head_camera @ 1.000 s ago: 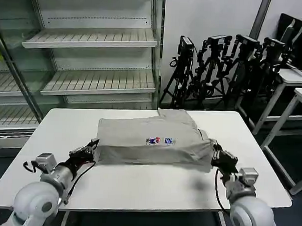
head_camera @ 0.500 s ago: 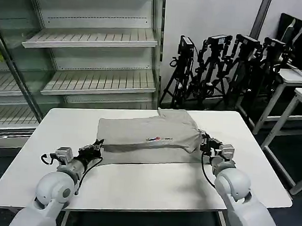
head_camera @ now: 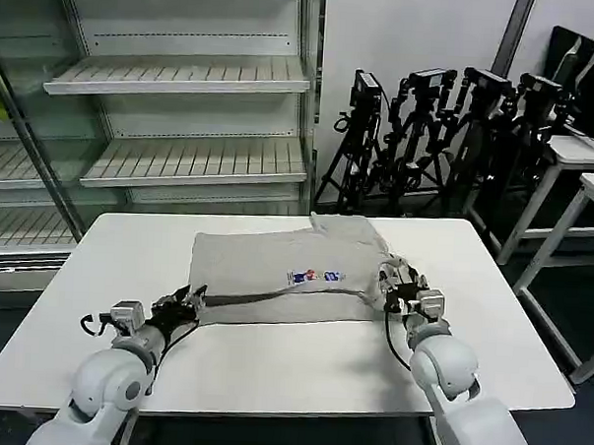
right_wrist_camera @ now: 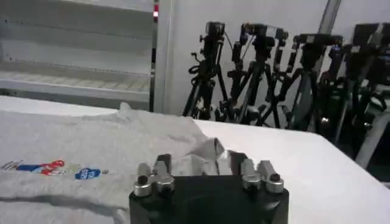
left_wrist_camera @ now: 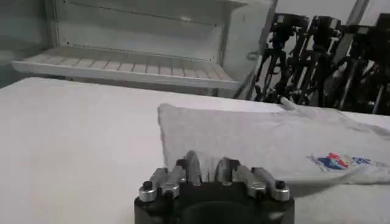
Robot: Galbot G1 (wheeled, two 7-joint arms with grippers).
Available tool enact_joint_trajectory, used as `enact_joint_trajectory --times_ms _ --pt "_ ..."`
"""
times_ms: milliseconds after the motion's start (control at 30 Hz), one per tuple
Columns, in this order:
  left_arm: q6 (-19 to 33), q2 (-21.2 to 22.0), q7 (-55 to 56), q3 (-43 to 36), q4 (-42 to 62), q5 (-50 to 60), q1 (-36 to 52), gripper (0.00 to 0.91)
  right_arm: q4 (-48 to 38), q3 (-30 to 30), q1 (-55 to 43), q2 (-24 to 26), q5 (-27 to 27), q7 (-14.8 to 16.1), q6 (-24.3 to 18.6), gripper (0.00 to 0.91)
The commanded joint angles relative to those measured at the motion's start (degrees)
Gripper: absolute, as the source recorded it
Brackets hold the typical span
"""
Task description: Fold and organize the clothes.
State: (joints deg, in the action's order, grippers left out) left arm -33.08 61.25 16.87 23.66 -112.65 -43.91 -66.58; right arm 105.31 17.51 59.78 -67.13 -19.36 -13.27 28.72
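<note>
The light grey T-shirt [head_camera: 275, 266] lies folded flat across the middle of the white table [head_camera: 301, 366], with its small coloured chest print [head_camera: 314, 276] facing up. My left gripper [head_camera: 189, 299] rests low at the shirt's near left corner, its fingers [left_wrist_camera: 192, 167] close together with the cloth edge [left_wrist_camera: 209, 159] between them. At the near right corner my right gripper [head_camera: 394, 283] sits with its fingers [right_wrist_camera: 163, 164] wide apart around a raised bunch of sleeve cloth [right_wrist_camera: 204, 152]. The print [right_wrist_camera: 55, 168] lies to the left of it.
Bare table top surrounds the shirt on the near side and on both flanks. Behind the table stands a white shelf unit [head_camera: 184, 109]. Black camera tripods [head_camera: 429, 130] and other white tables [head_camera: 576, 166] stand to the right.
The shirt's near edge, held up a second ago, has come down flat and the print shows again. My right gripper moved inward and away from me; the left one came down at its corner.
</note>
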Motion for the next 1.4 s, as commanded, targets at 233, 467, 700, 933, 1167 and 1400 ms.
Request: enact_joint_trajectory --times_ms 233,467,700,933,1167,1400 --pt "0.01 1.78 0.21 0.28 0.94 0.82 -4.81 0.907 -0.89 1.23 5.72 -1.51 -0.94 -0.86 2.84 0.907" --pt "0.02 1.66 0.77 0.0 1.96 0.75 -3.75 0.02 -3.34 0.14 2.67 -2.11 -7.02 -0.87 4.26 0.0" --pt "0.01 1.71 0.51 -0.25 1.93 -0.09 -3.3 0.02 -3.6 -0.17 2.39 -1.63 -8.23 -0.54 4.06 0.0" --pt "-0.06 1.3 0.08 0.6 0.9 -5.61 -3.84 0.02 -1.58 0.2 4.2 -0.99 -8.19 -0.57 3.86 0.0" --pt "-0.11 0.58 0.57 2.24 -4.04 -7.73 -8.11 0.02 6.08 1.35 9.59 0.85 -7.73 -0.99 3.84 0.0" --pt "-0.09 0.42 1.01 4.51 -12.29 -7.59 -17.21 0.02 15.58 4.14 18.04 2.29 -7.14 -1.32 4.1 0.0"
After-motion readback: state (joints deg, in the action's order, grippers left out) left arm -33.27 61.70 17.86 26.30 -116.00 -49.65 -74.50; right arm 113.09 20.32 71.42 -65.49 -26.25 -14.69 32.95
